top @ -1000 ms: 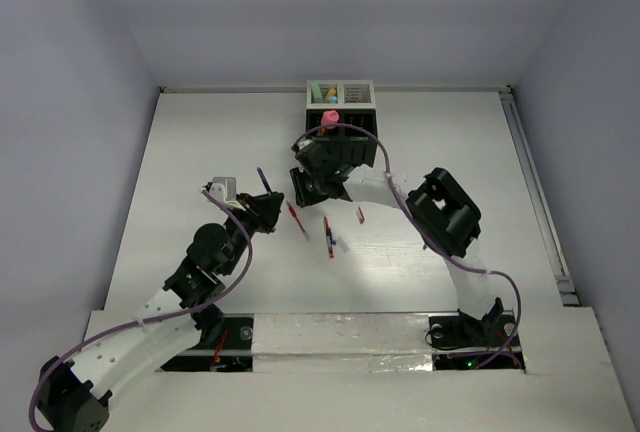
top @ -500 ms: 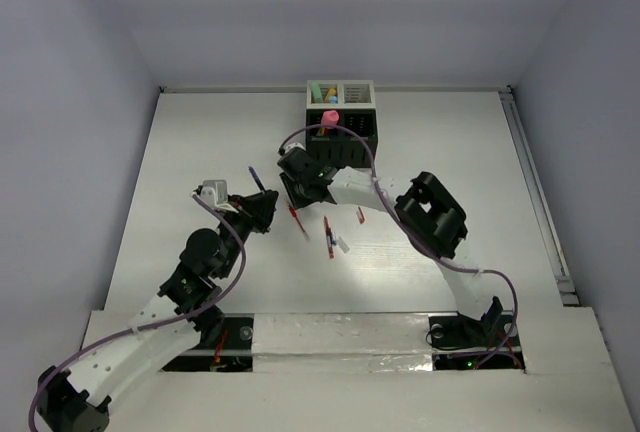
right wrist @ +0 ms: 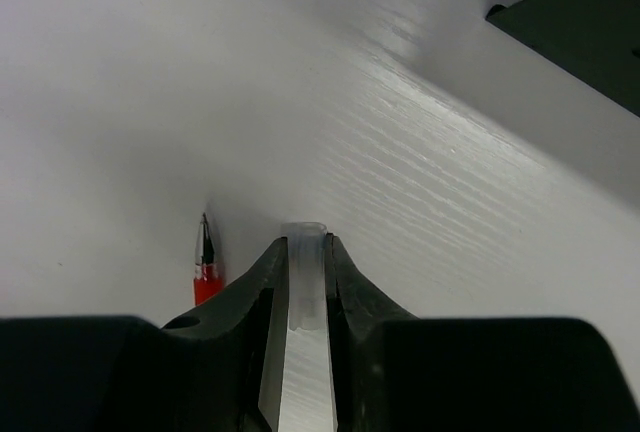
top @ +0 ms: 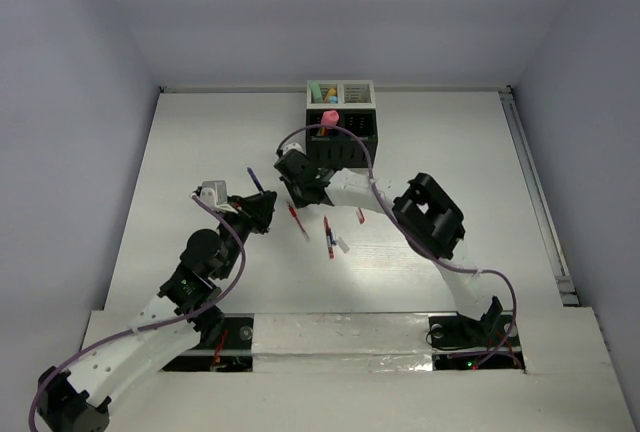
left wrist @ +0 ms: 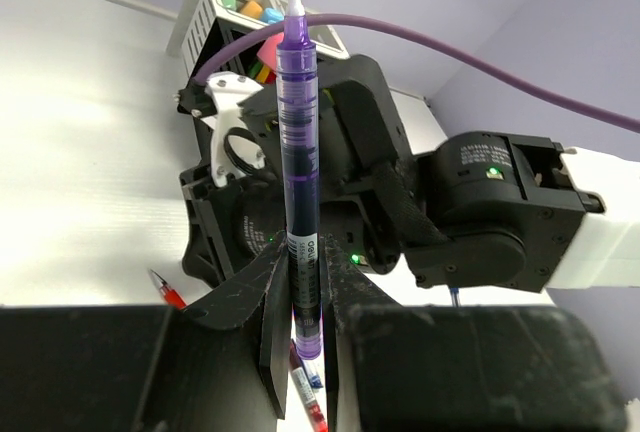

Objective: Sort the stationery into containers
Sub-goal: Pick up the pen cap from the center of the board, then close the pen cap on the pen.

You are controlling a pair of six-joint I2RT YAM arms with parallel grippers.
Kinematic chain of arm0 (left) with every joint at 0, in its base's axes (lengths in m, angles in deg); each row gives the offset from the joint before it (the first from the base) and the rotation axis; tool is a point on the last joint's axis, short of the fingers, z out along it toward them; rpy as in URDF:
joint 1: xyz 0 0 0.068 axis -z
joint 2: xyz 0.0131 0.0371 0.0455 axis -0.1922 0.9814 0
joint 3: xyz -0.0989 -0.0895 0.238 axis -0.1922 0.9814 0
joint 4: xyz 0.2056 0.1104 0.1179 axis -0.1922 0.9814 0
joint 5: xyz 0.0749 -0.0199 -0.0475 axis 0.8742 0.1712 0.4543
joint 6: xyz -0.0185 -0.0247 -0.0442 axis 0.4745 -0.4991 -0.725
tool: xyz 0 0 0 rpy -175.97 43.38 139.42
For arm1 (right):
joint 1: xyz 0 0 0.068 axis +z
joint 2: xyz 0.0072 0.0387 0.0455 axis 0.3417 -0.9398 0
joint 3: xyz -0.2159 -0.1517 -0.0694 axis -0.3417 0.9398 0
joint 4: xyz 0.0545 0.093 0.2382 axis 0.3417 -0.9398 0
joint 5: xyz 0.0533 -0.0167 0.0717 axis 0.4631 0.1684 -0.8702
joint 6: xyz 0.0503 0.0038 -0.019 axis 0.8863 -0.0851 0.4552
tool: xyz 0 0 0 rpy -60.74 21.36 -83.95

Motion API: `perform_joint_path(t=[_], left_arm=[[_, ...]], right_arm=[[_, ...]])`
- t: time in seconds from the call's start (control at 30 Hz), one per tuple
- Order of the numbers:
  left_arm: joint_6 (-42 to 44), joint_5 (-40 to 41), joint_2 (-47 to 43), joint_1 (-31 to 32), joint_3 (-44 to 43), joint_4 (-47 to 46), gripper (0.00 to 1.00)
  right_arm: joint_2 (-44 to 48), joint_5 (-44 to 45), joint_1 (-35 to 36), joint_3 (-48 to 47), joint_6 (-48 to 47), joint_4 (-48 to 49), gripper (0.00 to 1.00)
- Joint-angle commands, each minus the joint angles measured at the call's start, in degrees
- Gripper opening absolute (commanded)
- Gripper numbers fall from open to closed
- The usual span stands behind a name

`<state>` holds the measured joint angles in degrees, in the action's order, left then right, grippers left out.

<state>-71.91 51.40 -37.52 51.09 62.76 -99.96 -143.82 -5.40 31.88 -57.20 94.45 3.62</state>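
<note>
One red pen (right wrist: 206,274) part-hidden by right tool (right wrist: 303,243), clear bit (right wrist: 303,287) pinched

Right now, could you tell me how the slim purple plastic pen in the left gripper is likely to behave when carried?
The slim purple plastic pen looks rigid, so it probably won't bend. The left gripper pinches only its lower end, so it may pivot. Round-barrelled, it would likely roll if dropped.

Robotics lab test cell, white wood-grain counter (top: 180,172) boxed in by bare pale lilac walls (top: 60,102), two robot arms (top: 190,272) mounted at its near edge, purple cables (top: 377,174) looped along them, shiny tape strip (top: 340,337) across the base plate.
</note>
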Motion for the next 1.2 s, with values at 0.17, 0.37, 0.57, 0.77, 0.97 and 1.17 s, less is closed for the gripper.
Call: perform_joint_path(t=[0.17,0.37,0.57,0.77,0.97,1.17], left_arm=[[1.4,-5.4,1.1,-0.2,1.7,-7.4,0.0],[3.7,-15.5,5.8,-0.2,1.9,-13.7,0.0],[2.9,-32.0,15.3,-0.2,0.9,-23.2,0.0],[0.6,-41.2,24.4,-0.2,-0.9,-29.4,0.0],[0.3,-40.3,24.8,-0.2,-1.4,-29.2,0.0],[1.9,-35.9,22.9,-0.7,-2.5,-24.9,0.0]], right_arm=[[14.3,-0.7,-3.7,15.3,-0.5,18.9,0.0],[30.7,-3.8,-3.7,26.2,0.9,35.3,0.0],[44.4,-5.1,-3.7,35.6,3.4,47.2,0.0],[52.4,-9.3,-3.7,42.6,6.7,57.5,0.0],[52.3,-16.6,-3.7,42.6,8.8,57.4,0.0],[51.4,-19.6,-3.7,44.7,11.4,59.6,0.0]])
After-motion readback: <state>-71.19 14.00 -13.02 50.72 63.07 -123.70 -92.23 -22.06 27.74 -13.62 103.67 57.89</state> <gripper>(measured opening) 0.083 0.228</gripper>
